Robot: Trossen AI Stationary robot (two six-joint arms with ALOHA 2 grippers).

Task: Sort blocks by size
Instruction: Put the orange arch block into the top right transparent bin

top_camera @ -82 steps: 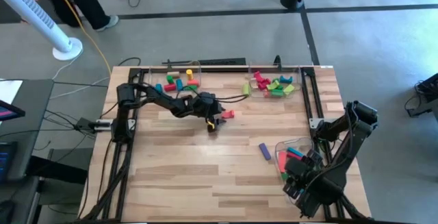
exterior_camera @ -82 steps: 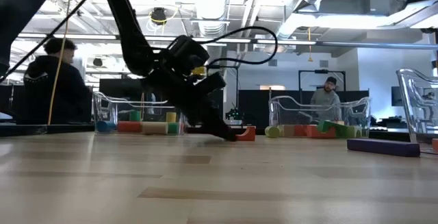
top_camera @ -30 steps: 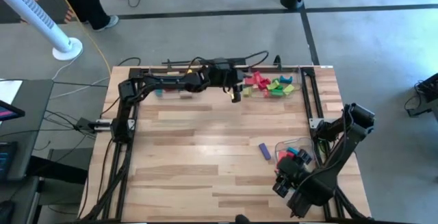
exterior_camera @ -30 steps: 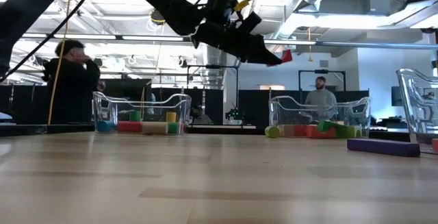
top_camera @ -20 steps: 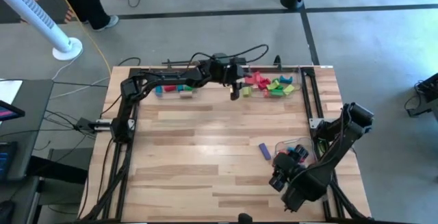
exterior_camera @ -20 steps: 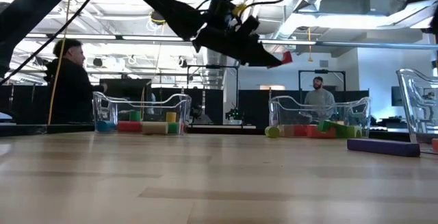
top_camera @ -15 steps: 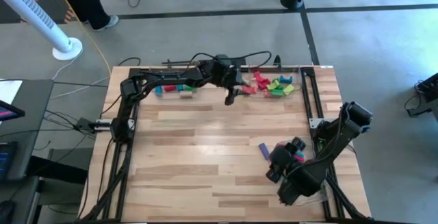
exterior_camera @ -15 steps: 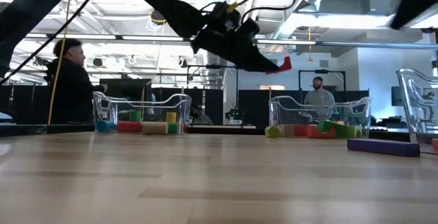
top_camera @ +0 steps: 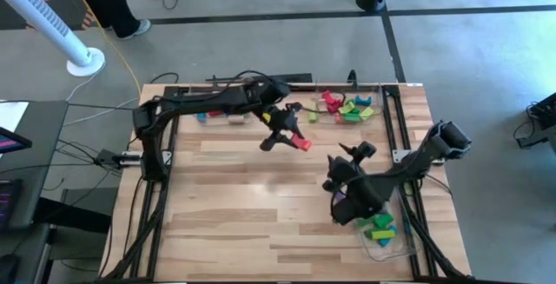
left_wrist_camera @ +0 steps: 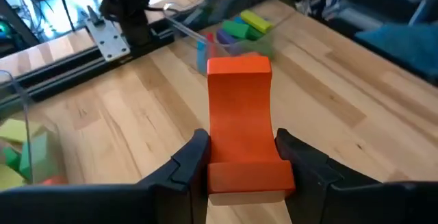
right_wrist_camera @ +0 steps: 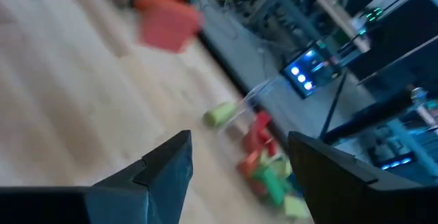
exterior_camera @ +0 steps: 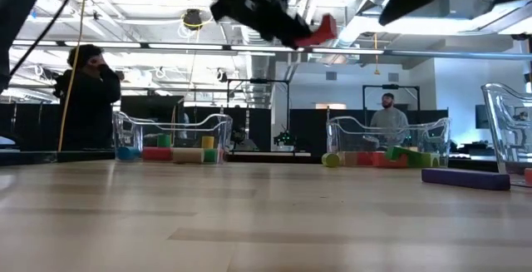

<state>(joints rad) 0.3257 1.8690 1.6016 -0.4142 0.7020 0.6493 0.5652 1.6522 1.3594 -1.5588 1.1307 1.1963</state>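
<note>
A red block (top_camera: 301, 143) hangs high over the middle of the table, with my left gripper (top_camera: 294, 140) shut on it. In the low view the block (exterior_camera: 321, 29) shows well above the tabletop. My right gripper (top_camera: 340, 164) stands open and holds nothing, above the table to the right of centre, pointing toward the far side. A purple block (exterior_camera: 465, 178) lies flat on the table by its long side; in the high view my right arm hides it. Other blocks lie in three clear trays. My left gripper pinches the red block between its two fingers (left_wrist_camera: 191, 161), on the two long sides at the end nearest the wrist (left_wrist_camera: 219, 157). The fingers slant down toward the table's near right and lie along the block, which sticks out beyond them, clear of the table.
Clear trays with coloured blocks stand at the far left (top_camera: 219, 114), the far right (top_camera: 346, 108) and the near right (top_camera: 382, 229). Black rails (top_camera: 148, 206) run along the left and right edges. Bare wood (top_camera: 243, 206) covers the near left. A person (exterior_camera: 83, 97) stands beyond the table.
My left gripper has come back from beside the far right tray toward the table's middle, rising and turning, with the red block it has picked up from the table. My right gripper has swung from the near right tray toward the table's centre, staying open, and now covers the purple block in the high view.
</note>
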